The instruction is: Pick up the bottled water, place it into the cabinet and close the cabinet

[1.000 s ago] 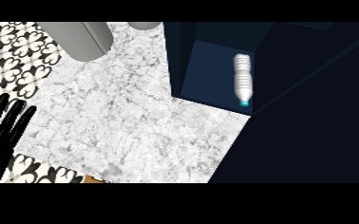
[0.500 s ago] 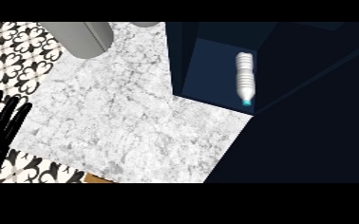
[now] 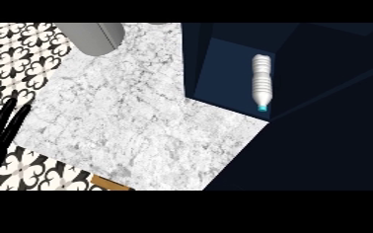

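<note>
The bottled water (image 3: 261,81) is white with a blue cap. It lies on its side on the lighter blue inner surface of the dark blue cabinet (image 3: 218,74) at the right, cap toward the view's lower edge. No hand touches it. Only the straight black fingers of my left hand (image 3: 12,123) show, at the left edge over the marble counter (image 3: 138,113), far from the bottle and holding nothing. My right hand is out of view. Whether the cabinet's door is one of the dark panels at the right I cannot tell.
A grey rounded shape (image 3: 91,37), like a forearm, comes in from the top left edge. Black-and-white patterned floor tiles (image 3: 29,61) show left of the counter. A brown edge (image 3: 109,182) peeks out at the counter's lower corner.
The fingers at the left edge have slid slightly further out of the view. The bottle and the cabinet have not moved.
</note>
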